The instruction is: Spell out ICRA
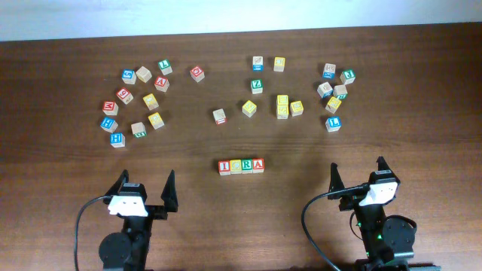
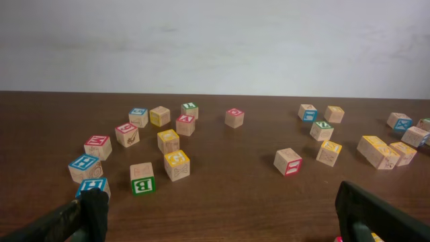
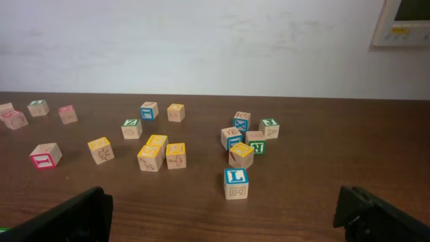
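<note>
Table [image 1: 60, 233]: dark brown wood, with a white wall behind its far edge.
ICRA row [image 1: 241, 165]: midway between the table's left and right edges. It lies nearer the near edge than any loose cube.
Row order: red I cube [image 1: 224, 166], yellow C cube [image 1: 236, 166], green R cube [image 1: 247, 165], red A cube [image 1: 258, 165]. They sit side by side, each touching the next, letters up, in a line roughly parallel to the near edge.
Left gripper [image 1: 147, 178]: by the near edge, left of the row and apart from it. Its jaws are spread wide with only bare table between them. Its dark fingers [image 2: 91, 210] frame the bottom corners of the left wrist view.
Right gripper [image 1: 357, 167]: by the near edge, right of the row and apart from it. Its jaws are spread wide and hold nothing. Its fingers [image 3: 84, 212] sit at the bottom corners of the right wrist view.
Left cluster [image 1: 151, 102]: a loose group of mixed-colour letter cubes toward the far-left corner.
Right cluster [image 1: 332, 104]: a similar group toward the far-right corner. A blue L cube [image 1: 334, 123] stands at the side of the cluster facing the near edge.
Middle cubes: a red-edged cube [image 1: 219, 116] and a few yellow cubes [image 1: 282, 107] lie between the clusters, farther from the near edge than the row.
</note>
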